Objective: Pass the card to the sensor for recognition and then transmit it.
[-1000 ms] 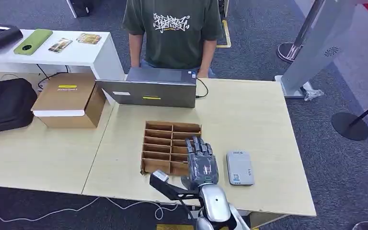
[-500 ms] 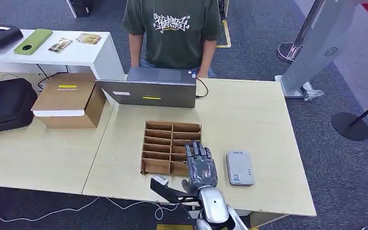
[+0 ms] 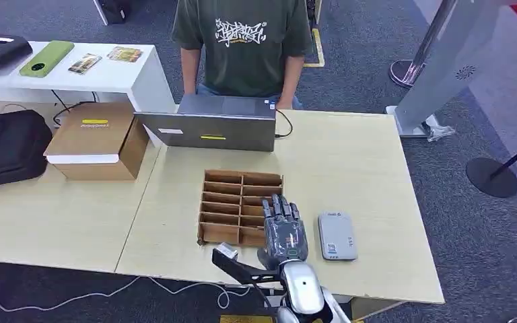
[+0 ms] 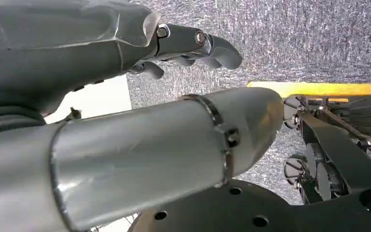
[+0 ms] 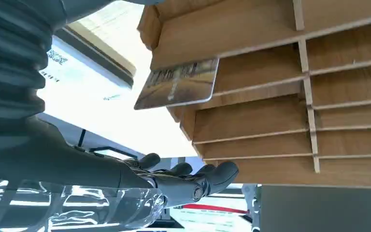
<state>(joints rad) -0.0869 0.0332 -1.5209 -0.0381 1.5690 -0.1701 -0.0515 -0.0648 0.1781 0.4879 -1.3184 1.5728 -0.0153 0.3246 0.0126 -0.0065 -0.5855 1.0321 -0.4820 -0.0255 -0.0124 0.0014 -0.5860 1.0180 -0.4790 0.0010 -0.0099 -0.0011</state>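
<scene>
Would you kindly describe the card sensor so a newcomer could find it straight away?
Start at the light wooden table with the laptop at its far edge. Near the front edge sits a brown wooden divider tray, and just right of the robot's right hand lies the sensor: a flat, pale grey rounded slab, the table's one grey device lying flat.

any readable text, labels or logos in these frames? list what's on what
Nothing reads cleanly.
T-shirt: white graffiti-style print, lettering not legible.
Cardboard box: yellow label, text too small.
Laptop: yellow sticker and white sticker, unreadable.
Sensor: small marks, too small.
Card in the wooden organizer: printed line, blurred.
Right hand: small marks, unreadable.
</scene>
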